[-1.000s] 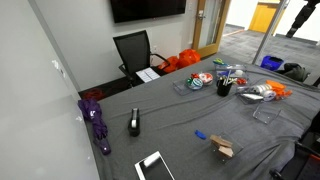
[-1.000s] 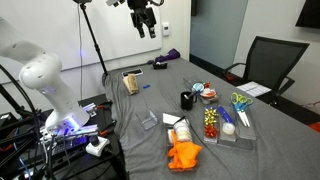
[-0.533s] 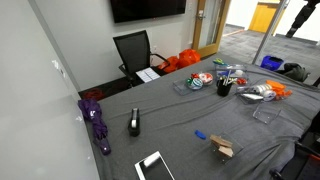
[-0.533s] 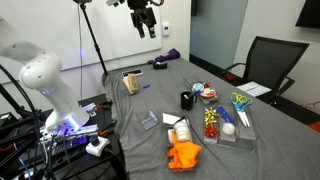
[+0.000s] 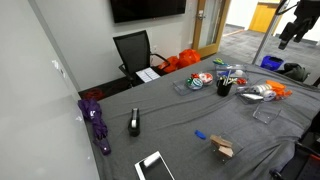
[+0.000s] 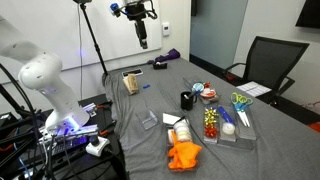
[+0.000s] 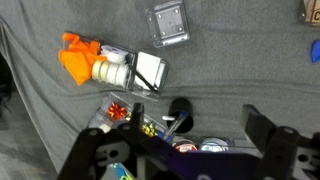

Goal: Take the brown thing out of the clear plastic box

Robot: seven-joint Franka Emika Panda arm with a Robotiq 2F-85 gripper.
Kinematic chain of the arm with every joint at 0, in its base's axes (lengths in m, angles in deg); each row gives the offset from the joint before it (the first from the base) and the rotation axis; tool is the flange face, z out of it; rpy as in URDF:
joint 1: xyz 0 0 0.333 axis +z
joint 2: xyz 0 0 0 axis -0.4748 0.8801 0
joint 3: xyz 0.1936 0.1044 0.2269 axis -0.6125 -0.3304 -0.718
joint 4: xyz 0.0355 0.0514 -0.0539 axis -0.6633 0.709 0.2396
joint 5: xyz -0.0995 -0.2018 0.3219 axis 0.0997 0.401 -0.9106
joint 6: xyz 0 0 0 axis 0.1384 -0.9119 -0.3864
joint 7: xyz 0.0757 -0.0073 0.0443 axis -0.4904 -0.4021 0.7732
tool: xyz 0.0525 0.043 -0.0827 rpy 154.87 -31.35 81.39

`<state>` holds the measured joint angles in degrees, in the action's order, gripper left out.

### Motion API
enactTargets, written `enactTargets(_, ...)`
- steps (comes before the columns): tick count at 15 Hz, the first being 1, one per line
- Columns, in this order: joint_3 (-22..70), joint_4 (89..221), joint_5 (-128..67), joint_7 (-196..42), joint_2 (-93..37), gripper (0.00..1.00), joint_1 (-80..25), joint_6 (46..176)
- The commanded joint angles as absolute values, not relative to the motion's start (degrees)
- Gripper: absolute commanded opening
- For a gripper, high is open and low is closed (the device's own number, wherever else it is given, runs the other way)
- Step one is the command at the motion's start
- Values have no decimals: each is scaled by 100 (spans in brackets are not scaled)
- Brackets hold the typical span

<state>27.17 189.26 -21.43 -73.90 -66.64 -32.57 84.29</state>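
The brown thing [image 5: 222, 148] is a small tan block near the table's end in both exterior views [image 6: 130, 81]. It stands inside the clear plastic box [image 6: 131, 86], which barely shows around it. In the wrist view only a brown corner [image 7: 312, 10] shows at the top right edge. My gripper [image 6: 143, 36] hangs high above the part of the table with the black cup, well apart from the box. It also shows at the top right of an exterior view [image 5: 288, 30]. In the wrist view its jaws [image 7: 175, 150] are spread wide and empty.
A small blue object [image 6: 145, 88] lies beside the box. A flat clear square case [image 7: 168, 22] lies mid-table. A black cup with pens [image 6: 187, 99], an orange cloth [image 6: 183, 155] and a larger clear container with colourful contents [image 6: 225, 125] stand further along. A black chair [image 5: 135, 50] stands at the table's side.
The gripper has turned and shifted slightly, staying high above the table. More of the arm shows at the top right of an exterior view. Nothing on the table has moved.
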Motion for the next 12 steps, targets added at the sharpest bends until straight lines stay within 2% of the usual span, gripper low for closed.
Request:
enactTargets(1,2577,19015,-2505,-8166,-6532,100,-3418,7975)
enactTargets(6,2622,19178,-3438,-9078,-6431,100,-3459,7631)
enactTargets(12,2542,19584,-4491,-10367,-6367,100,-3554,7863)
